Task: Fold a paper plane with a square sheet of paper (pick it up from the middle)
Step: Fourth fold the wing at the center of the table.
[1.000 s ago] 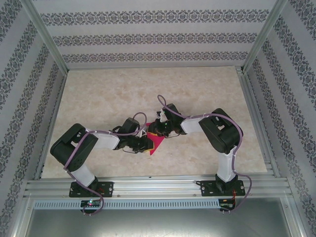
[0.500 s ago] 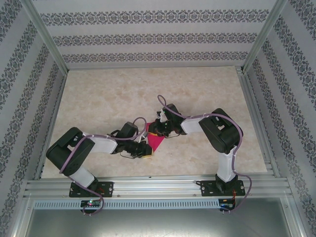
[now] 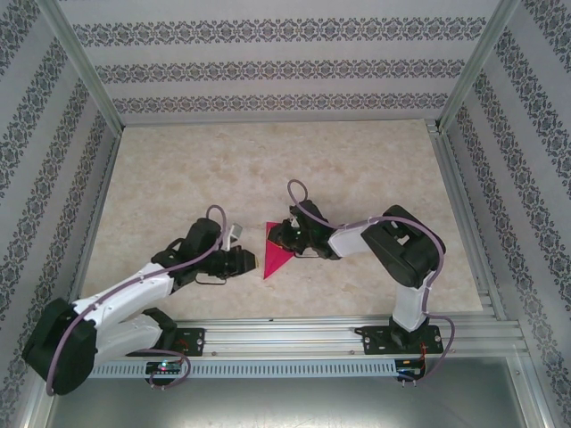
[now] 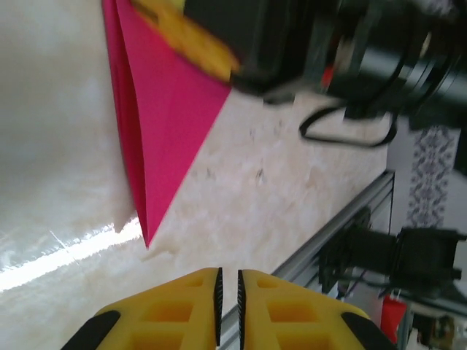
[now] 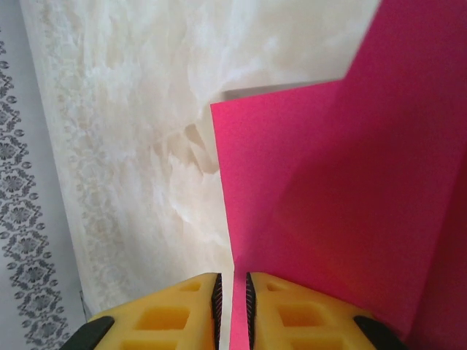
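**Top view, with wrist views.** The pink paper (image 3: 275,252) lay flat on the marble-patterned table (image 3: 178,169). It sat near the middle of the table's width, closer to the near metal rail (image 3: 285,337) than to the far patterned wall (image 3: 268,71). Bare tabletop stretched away on the far side and toward both side edges, while the two arms crowded the near side.

The left pincer (image 3: 250,262) stood just beside the paper's left edge, apart from it. In its wrist view the yellow fingers (image 4: 182,317) were clenched to a thin slit with nothing between them.

The right pincer (image 3: 277,237) sat over the paper's broad far end. Its fingers (image 5: 306,313) were likewise closed to a slit, and the paper's edge ran beneath that slit. Whether the tips pressed on the sheet could not be told.

The paper was folded to a narrow triangle. Its long axis ran far to near, slightly slanted, with the sharp point toward the near rail.
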